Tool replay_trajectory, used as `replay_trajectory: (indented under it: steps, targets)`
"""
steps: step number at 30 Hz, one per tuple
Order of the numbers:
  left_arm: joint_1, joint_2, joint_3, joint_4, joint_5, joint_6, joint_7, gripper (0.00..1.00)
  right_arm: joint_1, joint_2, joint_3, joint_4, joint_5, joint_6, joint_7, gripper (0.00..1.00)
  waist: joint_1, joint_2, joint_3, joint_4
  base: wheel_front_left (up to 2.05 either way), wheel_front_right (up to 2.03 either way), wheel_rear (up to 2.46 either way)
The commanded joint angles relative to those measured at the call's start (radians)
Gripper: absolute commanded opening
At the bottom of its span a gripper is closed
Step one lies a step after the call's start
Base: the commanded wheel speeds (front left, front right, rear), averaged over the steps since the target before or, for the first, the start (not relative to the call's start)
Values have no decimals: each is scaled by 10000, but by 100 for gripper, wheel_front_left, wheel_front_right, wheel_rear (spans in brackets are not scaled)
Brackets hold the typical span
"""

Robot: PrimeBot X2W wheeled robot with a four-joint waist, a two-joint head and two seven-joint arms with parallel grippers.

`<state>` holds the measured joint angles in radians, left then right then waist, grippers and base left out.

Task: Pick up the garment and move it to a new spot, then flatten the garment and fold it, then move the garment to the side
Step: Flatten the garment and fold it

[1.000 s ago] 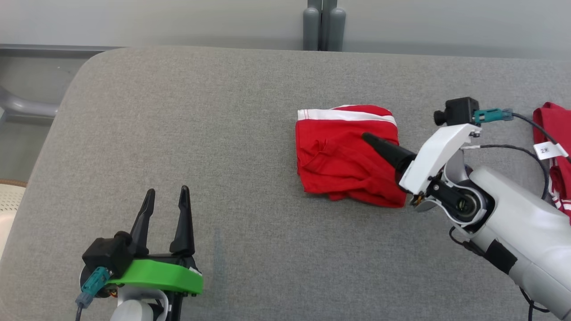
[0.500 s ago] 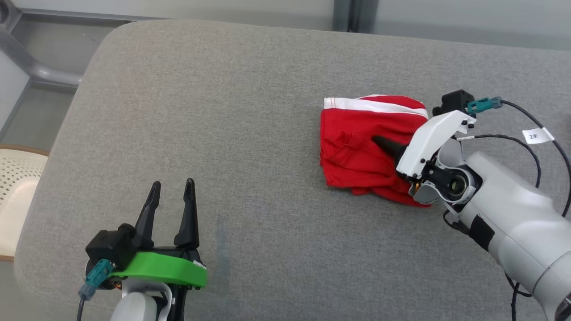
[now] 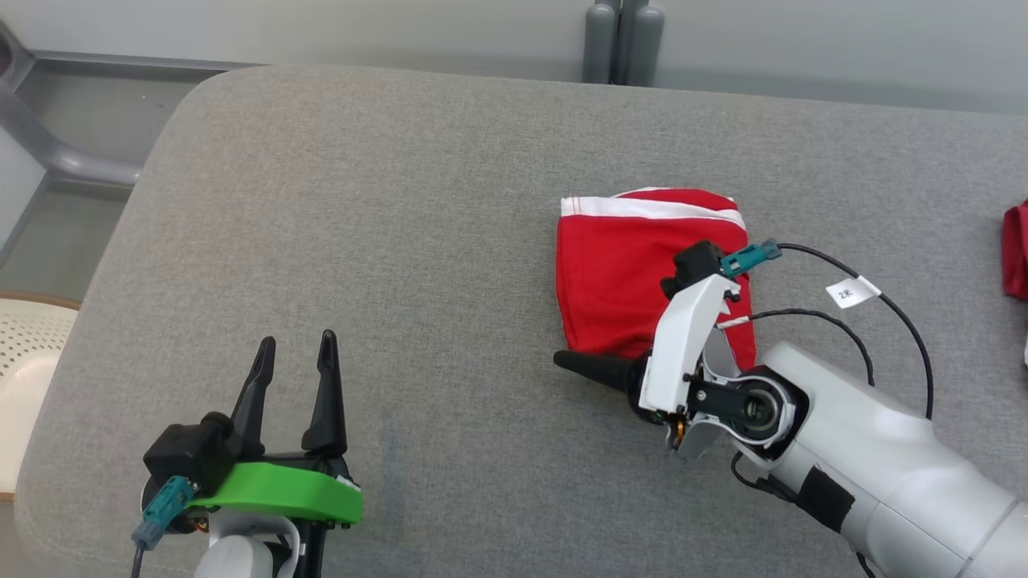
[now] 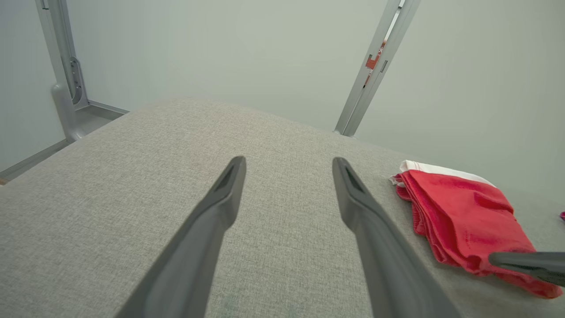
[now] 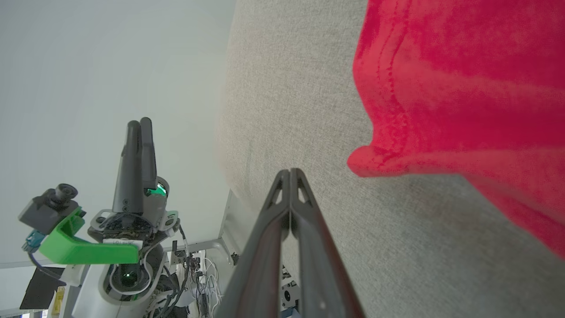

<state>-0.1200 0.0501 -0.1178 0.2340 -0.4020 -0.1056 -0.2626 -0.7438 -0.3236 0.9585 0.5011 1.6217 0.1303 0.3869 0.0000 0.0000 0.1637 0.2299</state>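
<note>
The garment (image 3: pixel 634 273) is red with a white band along its far edge, and it lies folded right of the table's middle. My right gripper (image 3: pixel 560 360) is shut with nothing in it. It points left, low along the garment's near edge, and its tip reaches past the near left corner. In the right wrist view the shut right gripper (image 5: pixel 289 173) is over bare cloth, with the garment (image 5: pixel 463 88) to its right. At the lower left my left gripper (image 3: pixel 293 347) stands open and empty, far from the garment. The left wrist view has the left gripper (image 4: pixel 289 164) over the table and the garment (image 4: pixel 459 216) at the right.
The table (image 3: pixel 361 201) is padded in grey fabric with a rounded far left corner. Another red cloth (image 3: pixel 1016 249) lies at the right edge. Grey posts (image 3: pixel 614 40) stand behind the table. A pale perforated seat (image 3: pixel 32 353) sits past the left edge. A labelled cable (image 3: pixel 851 291) loops over my right arm.
My right gripper has come off the top of the garment, toward me and to the left, to its near left corner. The head camera has shifted. The left gripper has stayed put.
</note>
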Motion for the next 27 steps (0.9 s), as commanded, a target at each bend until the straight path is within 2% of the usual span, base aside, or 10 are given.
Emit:
replay_trajectory:
  steps: [1, 8, 13, 14, 15, 16, 17, 18, 27]
  targets:
    - [125, 14, 69, -2, 128, 8, -24, 100, 224, -60, -14, -406, -110, 9, -86, 0, 0, 0, -129, -248, 0, 0, 0]
    - [234, 13, 266, -81, 282, -42, -24, 100, 601, -534, -468, -2248, -580, 9, -1159, 0, 0, 0, -416, -774, 0, 0, 0]
    - [368, 62, 470, -152, 348, -46, -24, 100, 695, -976, -861, -3000, -1060, 9, -2157, 0, 0, 0, -713, -1166, 0, 0, 0]
    - [397, 84, 525, -163, 355, -43, -24, 100, 699, -1067, -977, -3105, -1209, 9, -2478, 18, 0, 0, -783, -1255, 0, 0, 0]
    - [439, 107, 587, -182, 352, -38, -24, 100, 713, -1121, -1021, -3194, -1326, 9, -2686, 24, 0, 0, -864, -1337, 0, 0, 0]
    - [509, 133, 656, -191, 342, -29, -24, 100, 744, -1199, -1088, -3310, -1445, 9, -2932, 43, 0, 0, -953, -1424, 0, 0, 0]
    - [570, 158, 720, -203, 338, -18, -24, 100, 771, -1290, -1172, -3362, -1543, 9, -3174, 64, 0, 0, -1033, -1501, 0, 0, 0]
    - [615, 192, 790, -228, 333, -6, -24, 100, 815, -1420, -1259, -3410, -1662, 9, -3430, 100, 0, 0, -1110, -1585, 0, 0, 0]
    - [1018, 441, 1246, -709, 326, 181, -24, 100, 1190, -2206, -2027, -3125, -3142, 9, -5805, 100, 0, 0, -1420, -2099, 0, 0, 0]
